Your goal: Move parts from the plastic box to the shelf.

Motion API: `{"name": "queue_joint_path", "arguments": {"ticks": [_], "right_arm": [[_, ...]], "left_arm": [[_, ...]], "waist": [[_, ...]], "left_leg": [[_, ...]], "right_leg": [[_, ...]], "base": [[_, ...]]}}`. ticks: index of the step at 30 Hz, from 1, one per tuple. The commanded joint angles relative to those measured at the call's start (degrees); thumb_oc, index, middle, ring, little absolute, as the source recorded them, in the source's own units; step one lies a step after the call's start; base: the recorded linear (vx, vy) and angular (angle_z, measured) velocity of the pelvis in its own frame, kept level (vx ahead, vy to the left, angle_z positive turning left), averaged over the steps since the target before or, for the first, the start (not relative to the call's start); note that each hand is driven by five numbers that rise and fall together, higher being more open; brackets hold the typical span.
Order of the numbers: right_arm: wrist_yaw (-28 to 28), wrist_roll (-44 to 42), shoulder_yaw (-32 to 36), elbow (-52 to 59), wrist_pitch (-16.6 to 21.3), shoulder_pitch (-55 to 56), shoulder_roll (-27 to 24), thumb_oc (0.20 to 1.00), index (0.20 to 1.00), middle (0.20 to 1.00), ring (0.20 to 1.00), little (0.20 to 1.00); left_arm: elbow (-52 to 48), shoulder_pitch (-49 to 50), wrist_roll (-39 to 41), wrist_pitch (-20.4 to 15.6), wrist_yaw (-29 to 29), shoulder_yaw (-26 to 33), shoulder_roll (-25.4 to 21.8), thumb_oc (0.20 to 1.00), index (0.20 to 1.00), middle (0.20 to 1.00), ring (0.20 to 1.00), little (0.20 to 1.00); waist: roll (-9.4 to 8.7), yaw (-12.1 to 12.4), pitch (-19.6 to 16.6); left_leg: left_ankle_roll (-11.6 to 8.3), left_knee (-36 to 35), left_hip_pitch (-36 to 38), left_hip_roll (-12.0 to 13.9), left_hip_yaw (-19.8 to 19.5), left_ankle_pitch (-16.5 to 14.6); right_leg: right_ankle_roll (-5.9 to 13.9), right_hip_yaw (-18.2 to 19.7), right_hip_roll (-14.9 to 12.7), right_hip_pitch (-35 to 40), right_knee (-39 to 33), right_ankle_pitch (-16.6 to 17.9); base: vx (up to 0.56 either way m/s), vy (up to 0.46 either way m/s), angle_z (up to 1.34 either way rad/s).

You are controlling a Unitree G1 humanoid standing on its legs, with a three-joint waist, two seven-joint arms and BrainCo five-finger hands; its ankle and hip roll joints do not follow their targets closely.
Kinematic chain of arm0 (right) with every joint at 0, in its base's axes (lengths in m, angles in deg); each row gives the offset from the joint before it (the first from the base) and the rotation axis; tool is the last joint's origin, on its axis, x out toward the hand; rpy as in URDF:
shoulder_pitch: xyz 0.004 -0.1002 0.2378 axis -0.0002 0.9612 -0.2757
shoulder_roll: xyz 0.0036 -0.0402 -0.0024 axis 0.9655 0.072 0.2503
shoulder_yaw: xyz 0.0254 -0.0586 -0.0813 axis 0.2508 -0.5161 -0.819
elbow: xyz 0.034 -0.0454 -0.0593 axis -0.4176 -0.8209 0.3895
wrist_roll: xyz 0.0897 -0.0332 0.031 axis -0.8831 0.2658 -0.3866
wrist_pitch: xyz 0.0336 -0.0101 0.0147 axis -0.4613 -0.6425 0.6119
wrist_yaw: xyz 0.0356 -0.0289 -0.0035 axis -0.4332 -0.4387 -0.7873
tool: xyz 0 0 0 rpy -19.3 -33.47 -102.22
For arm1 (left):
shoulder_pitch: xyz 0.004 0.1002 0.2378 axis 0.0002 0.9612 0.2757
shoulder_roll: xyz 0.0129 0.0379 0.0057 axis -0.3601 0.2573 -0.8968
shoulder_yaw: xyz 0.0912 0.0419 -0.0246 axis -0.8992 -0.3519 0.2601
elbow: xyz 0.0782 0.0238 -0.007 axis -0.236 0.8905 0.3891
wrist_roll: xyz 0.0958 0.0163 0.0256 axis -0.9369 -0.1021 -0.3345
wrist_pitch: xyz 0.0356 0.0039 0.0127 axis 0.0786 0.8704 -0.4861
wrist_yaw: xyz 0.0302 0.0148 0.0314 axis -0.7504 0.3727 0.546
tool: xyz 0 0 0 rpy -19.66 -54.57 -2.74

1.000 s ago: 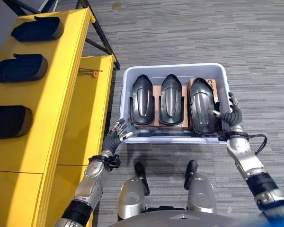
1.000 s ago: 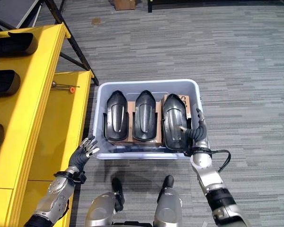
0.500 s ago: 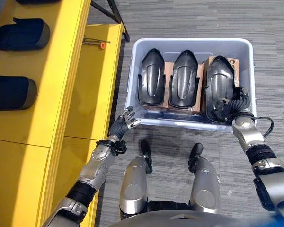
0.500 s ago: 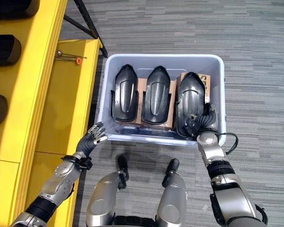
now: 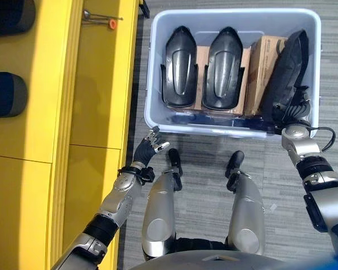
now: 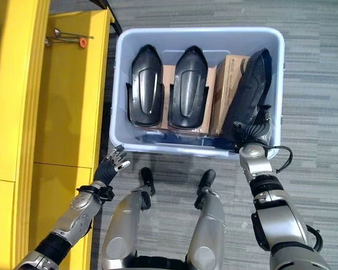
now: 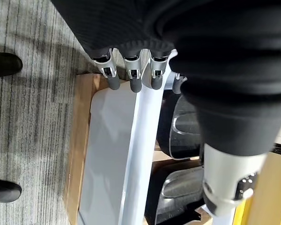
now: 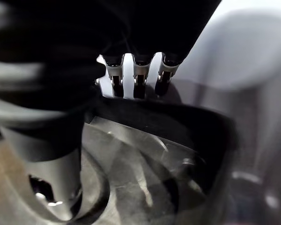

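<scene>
Black, shiny, shell-shaped plastic parts are kept in the pale blue-grey plastic box (image 5: 235, 130) on the grey carpet floor (image 5: 225, 185). Two parts (image 5: 180, 66) (image 5: 223, 68) are laid flat, side by side, on brown cardboard boxes (image 5: 261, 66) inside it. A third part (image 5: 286, 76) is tipped up on its edge against the right wall of the box, with its near end in the right hand (image 5: 293, 111).

The parts look stiff and hard, so they are not likely to bend. They look light for their size. The smooth, curved top is judged to be slippery, so a better hold is on the thin rim or the near end, where fingers can be hooked under the edge.

The right arm is stretched forward over the near right corner of the box, with the hand down inside. In the right wrist view the fingers (image 8: 135, 77) are spread open at the dark edge of the tipped part and are not clamped on it.

The left hand (image 5: 149, 153) is held up in the air just in front of the near left corner of the box, touching nothing. Its fingers (image 7: 132, 78) are apart and relaxed.

The yellow metal shelf (image 5: 96, 112) stands on the left, just beside the box. Dark parts (image 5: 5, 94) are already lying on its upper level.
</scene>
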Motion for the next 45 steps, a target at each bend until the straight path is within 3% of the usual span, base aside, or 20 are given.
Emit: {"name": "queue_joint_path", "arguments": {"ticks": [1,8,9,11,14,15,20,26,30,37,42,45], "right_arm": [[-0.7,-3.1,-1.5,-2.7,0.6,2.2,0.2,1.000,1.000,1.000,1.000,1.000],[-2.6,1.1,-2.9,-0.1,5.1,2.5,-0.1,1.000,1.000,1.000,1.000,1.000],[-3.3,3.3,-3.4,3.3,7.6,2.7,-0.1,1.000,1.000,1.000,1.000,1.000],[-3.5,5.2,-3.7,7.3,8.3,3.2,-0.1,1.000,1.000,1.000,1.000,1.000],[0.1,8.6,-4.0,11.8,11.3,3.7,0.2,1.000,1.000,1.000,1.000,1.000],[2.7,15.1,-3.5,18.2,12.2,2.9,-0.3,1.000,1.000,1.000,1.000,1.000],[2.8,20.9,-4.6,20.4,11.0,1.0,-0.8,1.000,1.000,1.000,1.000,1.000],[13.8,25.7,-4.0,19.6,9.1,-1.7,-2.0,1.000,1.000,1.000,1.000,1.000],[17.0,29.0,-3.1,19.9,9.3,-1.3,-1.9,1.000,1.000,1.000,1.000,1.000],[16.4,28.5,-3.6,20.1,8.5,-0.4,-1.5,1.000,1.000,1.000,1.000,1.000],[17.7,26.0,-3.8,19.3,10.0,1.5,-0.8,1.000,1.000,1.000,1.000,1.000],[15.2,25.1,-3.3,19.2,10.0,1.8,-0.9,1.000,1.000,1.000,1.000,1.000]], "left_arm": [[-4.7,2.3,1.2,-2.6,0.2,-0.7,0.6,1.000,1.000,1.000,1.000,1.000],[-5.5,2.3,1.4,-2.3,0.9,-0.9,0.9,1.000,1.000,1.000,1.000,1.000],[-5.8,2.8,1.0,-2.2,0.7,-0.6,1.0,1.000,1.000,1.000,1.000,1.000],[-6.1,3.2,1.5,-2.2,0.6,-0.4,1.0,1.000,1.000,1.000,1.000,1.000],[-6.4,3.6,1.2,-1.9,0.6,-0.2,1.3,1.000,1.000,1.000,1.000,1.000],[-6.5,4.0,0.9,-1.7,0.7,-0.8,1.6,1.000,1.000,1.000,1.000,1.000],[-6.1,3.8,1.3,-1.8,0.2,-1.7,1.7,1.000,1.000,1.000,1.000,1.000],[-5.5,3.8,2.1,-2.3,0.1,-2.7,1.5,1.000,1.000,1.000,1.000,1.000],[-5.7,3.5,1.8,-2.5,0.5,-3.4,1.9,1.000,1.000,1.000,1.000,1.000],[-5.1,3.0,2.4,-3.4,0.9,-4.1,2.5,1.000,1.000,1.000,1.000,1.000],[-4.4,3.0,2.5,-4.6,1.2,-3.9,2.8,1.000,1.000,1.000,1.000,1.000],[-4.6,2.9,2.6,-4.2,1.3,-3.7,2.5,1.000,1.000,1.000,1.000,1.000]], "waist": [[0.92,0.7,-2.2],[1.07,0.5,-2.2],[0.95,0.4,-2.2],[0.86,0.3,-2.2],[0.68,0.0,-2.2],[0.71,-0.3,-2.2],[0.86,-0.1,-2.2],[1.26,0.3,-2.2],[1.49,0.1,-2.2],[1.87,-0.4,-2.2],[1.59,-0.8,-2.2],[1.41,-0.8,-2.2]], "left_leg": [[1.65,2.6,0.5,-0.1,-0.5,-6.0],[1.56,3.4,-1.1,-0.1,-0.3,-5.9],[1.62,3.8,-1.2,0.0,-0.1,-6.1],[1.55,4.0,-1.1,0.0,-0.1,-6.1],[1.58,4.1,-0.8,0.2,0.0,-6.2],[1.51,4.0,-0.1,0.0,-0.1,-6.2],[1.30,4.1,0.5,0.0,-0.1,-6.2],[1.16,3.9,1.1,0.0,-0.2,-6.0],[1.17,3.2,1.4,-0.2,-0.1,-5.8],[1.04,3.1,1.4,-0.2,0.3,-5.8],[0.92,2.5,1.5,0.0,0.6,-5.4],[0.91,2.5,1.5,0.1,0.7,-5.4]], "right_leg": [[1.66,-0.9,0.5,-0.6,0.4,-1.4],[1.19,-0.6,0.8,-1.6,0.7,-1.8],[1.09,-0.5,0.9,-1.6,0.9,-2.0],[1.09,-0.3,0.9,-1.4,1.1,-2.1],[1.18,-0.2,0.9,-1.1,1.1,-2.1],[1.30,0.3,1.2,-0.4,0.7,-2.1],[1.37,0.3,1.0,0.4,0.6,-2.1],[1.54,-0.1,0.8,1.2,0.5,-2.1],[1.72,0.0,0.7,1.4,0.2,-2.0],[1.82,0.4,0.6,1.2,-0.2,-1.9],[1.75,0.3,0.8,1.2,-0.5,-1.7],[1.83,0.2,0.8,1.3,-0.6,-1.6]], "base": [[0.00,0.000,0.00],[0.00,0.010,-0.03],[0.00,0.000,0.00],[0.00,0.000,0.00],[0.00,0.000,0.00],[0.00,0.000,0.00],[0.01,0.009,-0.05],[0.00,0.007,0.01],[0.00,0.000,0.00],[0.00,0.014,-0.01],[0.00,0.000,0.00],[0.00,0.000,0.00]]}}
